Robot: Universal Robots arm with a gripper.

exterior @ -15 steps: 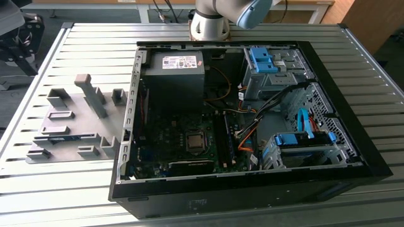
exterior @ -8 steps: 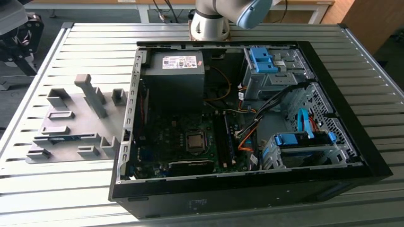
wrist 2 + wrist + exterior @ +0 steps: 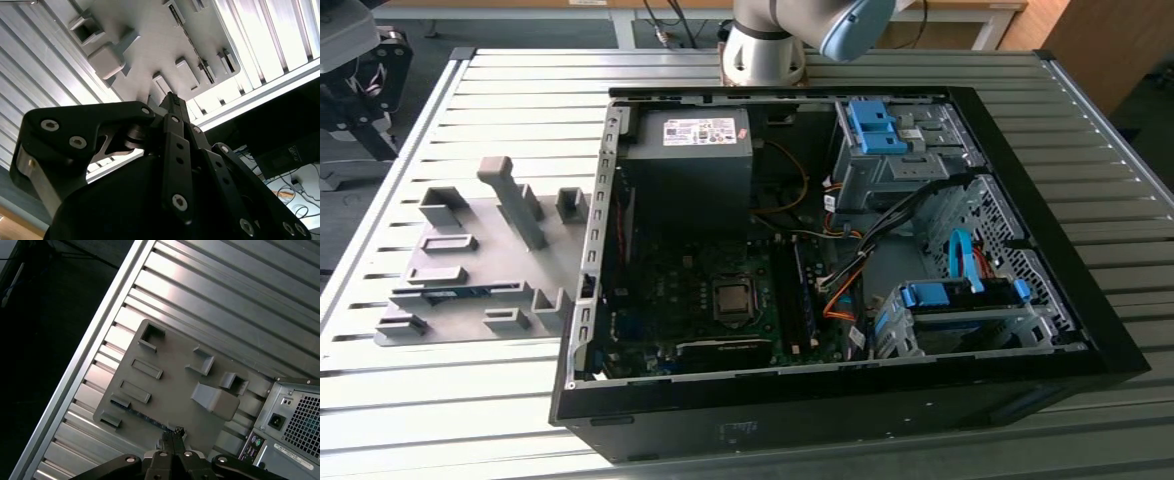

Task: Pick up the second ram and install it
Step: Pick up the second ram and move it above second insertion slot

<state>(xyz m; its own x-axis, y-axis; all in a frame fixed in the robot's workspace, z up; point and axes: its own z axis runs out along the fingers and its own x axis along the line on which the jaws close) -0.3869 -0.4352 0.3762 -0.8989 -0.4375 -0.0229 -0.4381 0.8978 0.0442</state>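
2nd ram [image 3: 460, 293] in gray holder tray [image 3: 487, 255], exterior view's left: likely light, stiff, fragile, best pinched by long edges; gripper [image 3: 172, 432] fingers narrow, empty.

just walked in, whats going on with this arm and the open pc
The robot arm's gripper hangs over the gray holder plate, which sits on the slatted table beside the open computer case. Its jaws look closed, with nothing in them. The blue-teal ram stick that it is meant to install lies in its holder on the plate, not yet picked up, and is the thing nearest the gripper.
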